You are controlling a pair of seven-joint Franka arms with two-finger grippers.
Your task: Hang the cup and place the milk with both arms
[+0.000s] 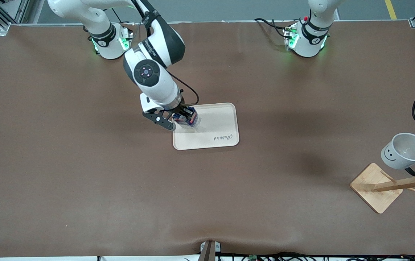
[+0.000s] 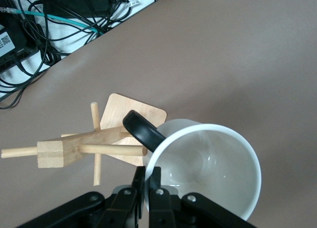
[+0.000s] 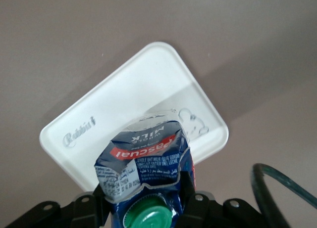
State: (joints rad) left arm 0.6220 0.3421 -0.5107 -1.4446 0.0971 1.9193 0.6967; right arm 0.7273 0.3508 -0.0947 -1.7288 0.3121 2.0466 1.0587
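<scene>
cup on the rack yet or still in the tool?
Not hung: the left tool grips the cup by its rim, above the rack.

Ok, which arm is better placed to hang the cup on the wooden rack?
Left. The left gripper already holds the cup by its rim over the rack; the right gripper holds the milk over the tray.

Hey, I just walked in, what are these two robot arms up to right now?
The right gripper is shut on the milk carton, holding it over the white tray in the middle of the table. The left gripper is shut on the rim of the white smiley mug, holding it tilted over the wooden cup rack at the left arm's end of the table. The black handle sits close to a peg, not yet hung.
</scene>
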